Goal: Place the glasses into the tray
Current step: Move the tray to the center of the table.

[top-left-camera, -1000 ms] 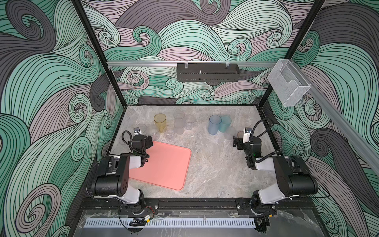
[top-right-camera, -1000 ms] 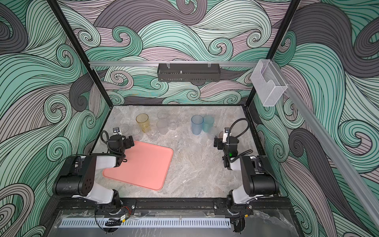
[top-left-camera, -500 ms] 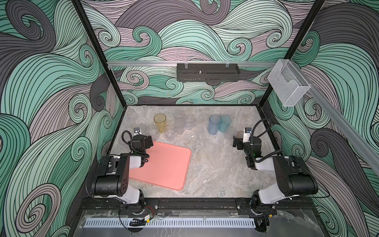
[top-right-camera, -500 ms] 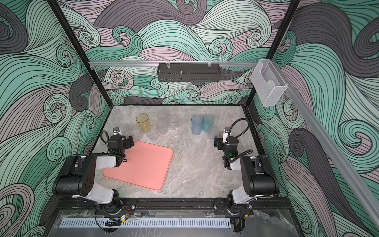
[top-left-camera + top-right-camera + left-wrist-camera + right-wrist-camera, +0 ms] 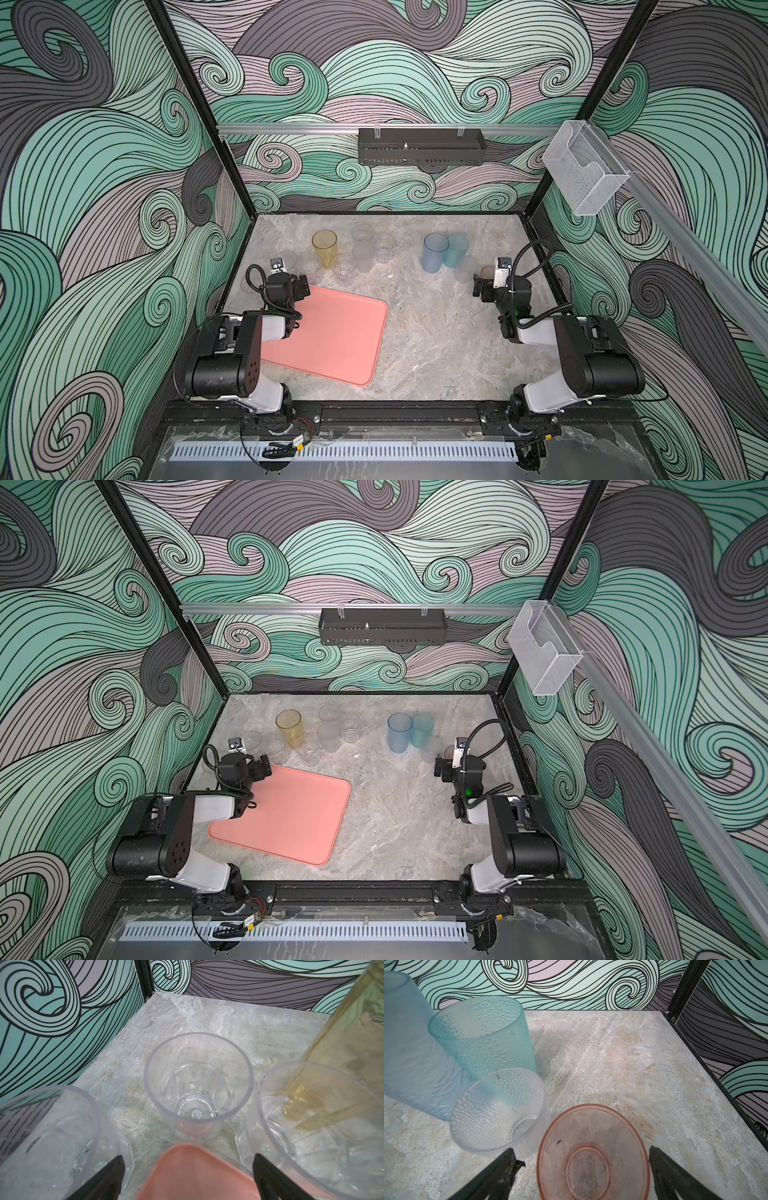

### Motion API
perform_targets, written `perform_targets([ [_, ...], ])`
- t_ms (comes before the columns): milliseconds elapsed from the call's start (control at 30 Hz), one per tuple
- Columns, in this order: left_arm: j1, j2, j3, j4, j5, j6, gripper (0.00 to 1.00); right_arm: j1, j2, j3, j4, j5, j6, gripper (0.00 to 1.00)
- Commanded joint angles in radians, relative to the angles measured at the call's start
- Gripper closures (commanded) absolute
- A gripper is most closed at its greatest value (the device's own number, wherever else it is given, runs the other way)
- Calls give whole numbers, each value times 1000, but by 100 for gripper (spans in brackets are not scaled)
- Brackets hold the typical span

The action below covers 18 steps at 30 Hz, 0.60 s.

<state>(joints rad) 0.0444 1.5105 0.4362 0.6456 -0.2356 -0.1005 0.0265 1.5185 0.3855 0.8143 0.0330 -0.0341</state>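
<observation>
The salmon-pink tray (image 5: 332, 340) lies at the front left with nothing in it. Glasses stand behind it: a tall amber one (image 5: 325, 248) among several clear ones (image 5: 362, 249), and further right a blue one (image 5: 434, 257) and a teal one (image 5: 456, 249). My left gripper (image 5: 188, 1158) hangs open over the tray's far corner (image 5: 197, 1174), facing a clear glass (image 5: 198, 1086) that stands beyond its fingertips. My right gripper (image 5: 581, 1149) is open, with the short reddish glass (image 5: 593, 1153) standing between its fingers on the table. A dimpled clear glass (image 5: 498, 1109) stands just beside it.
A black perforated basket (image 5: 419, 146) hangs on the back wall rail. A white metal-mesh box (image 5: 584, 174) is mounted on the right rail. Patterned walls and black frame posts close in the marble table (image 5: 436, 332) on three sides.
</observation>
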Motion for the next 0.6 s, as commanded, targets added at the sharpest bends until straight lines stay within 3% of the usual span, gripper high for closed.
perform_targets([
  [0,2,-68,86,-143,30,15,1,12,-98,0,-33,31,-1,1],
  [367,-54,-221,74,-271,-95,-46,1,91,-222,-10,-140,115,-25,1],
  [567,-64,-323,73,-336,-167,-169,1,128,-344,26,-291,222,8,1],
])
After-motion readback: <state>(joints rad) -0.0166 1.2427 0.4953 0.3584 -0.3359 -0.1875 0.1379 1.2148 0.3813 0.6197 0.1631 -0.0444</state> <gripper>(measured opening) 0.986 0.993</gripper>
